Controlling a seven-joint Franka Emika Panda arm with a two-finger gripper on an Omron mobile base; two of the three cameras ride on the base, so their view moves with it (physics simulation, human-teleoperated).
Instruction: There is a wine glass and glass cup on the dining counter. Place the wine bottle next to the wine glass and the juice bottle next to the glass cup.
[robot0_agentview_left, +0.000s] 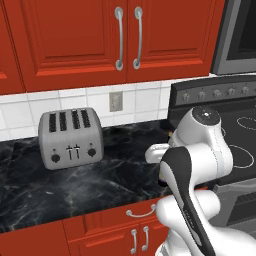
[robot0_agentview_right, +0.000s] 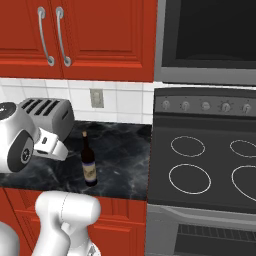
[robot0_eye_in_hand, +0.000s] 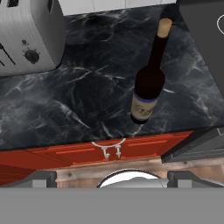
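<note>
The wine bottle (robot0_agentview_right: 89, 162) (robot0_eye_in_hand: 148, 83) is tall and dark, with a tan cork top and a pale label. It stands upright near the front edge of a narrow black marble worktop (robot0_agentview_left: 75, 185), between a toaster and a stove. My gripper (robot0_eye_in_hand: 117, 178) hangs in front of the worktop edge, short of the bottle and a little to its left. It is open wide, with nothing between its fingertips (robot0_eye_in_hand: 41, 178). The wine glass, glass cup, juice bottle and dining counter are out of view.
A silver four-slot toaster (robot0_agentview_left: 71, 137) (robot0_agentview_right: 47, 117) sits at the back left of the worktop. A black stove (robot0_agentview_right: 205, 165) adjoins it on the right, under a microwave (robot0_agentview_right: 210, 40). Red cabinets (robot0_agentview_left: 100, 40) hang above, and red drawers (robot0_eye_in_hand: 109, 151) sit below.
</note>
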